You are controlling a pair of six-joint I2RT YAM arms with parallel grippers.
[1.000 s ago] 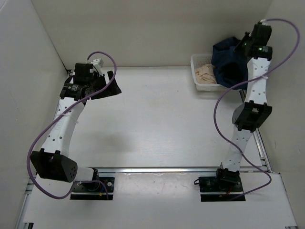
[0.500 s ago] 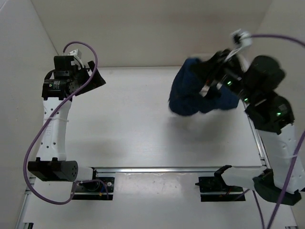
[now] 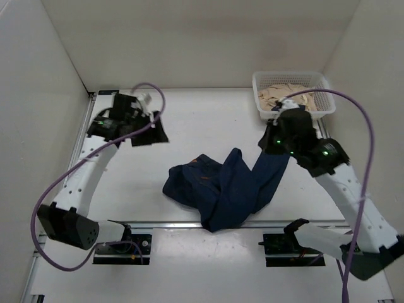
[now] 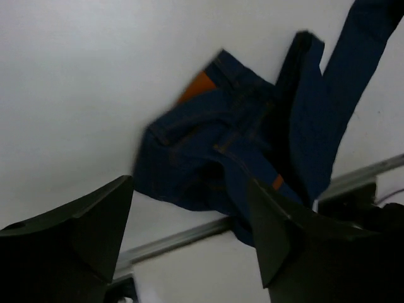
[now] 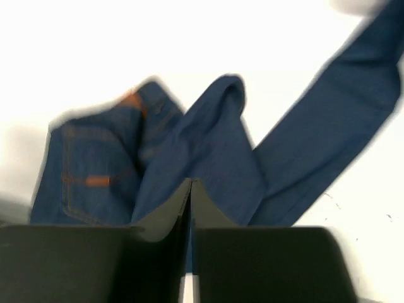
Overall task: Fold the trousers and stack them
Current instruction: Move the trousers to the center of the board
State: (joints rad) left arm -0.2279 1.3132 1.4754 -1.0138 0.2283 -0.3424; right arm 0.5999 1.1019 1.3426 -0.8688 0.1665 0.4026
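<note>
The right gripper [image 5: 190, 183] had its fingers pressed together to a thin seam, with no cloth showing between them in the wrist view. From above it hung over the raised end of one leg of the jeans [image 3: 221, 189], so whether a hem was caught could not be told. The left gripper [image 4: 189, 189] was spread wide and empty, toward the far left corner of the counter and well apart from the denim.

The jeans lay crumpled close to the near edge, between the two arms. The waistband and its tan leather patch [image 4: 196, 85] sat to the left, one leg was doubled over the other, and the lowest fold lay across the metal rail [image 3: 158, 224].

The likeliest trouble was that fold. A pull toward the near edge could drag the denim over the rail and snag it there, or drop it by the arm bases. A pinch into the heap could also take two layers at once and lift a tangle rather than a single leg. A sweep by the right arm toward the far edge risked knocking the white basket [image 3: 260, 95] in the far right corner, just beside that gripper.

Open room lay across the middle and far left of the counter, so spreading the legs away from the near edge looked the safer course
</note>
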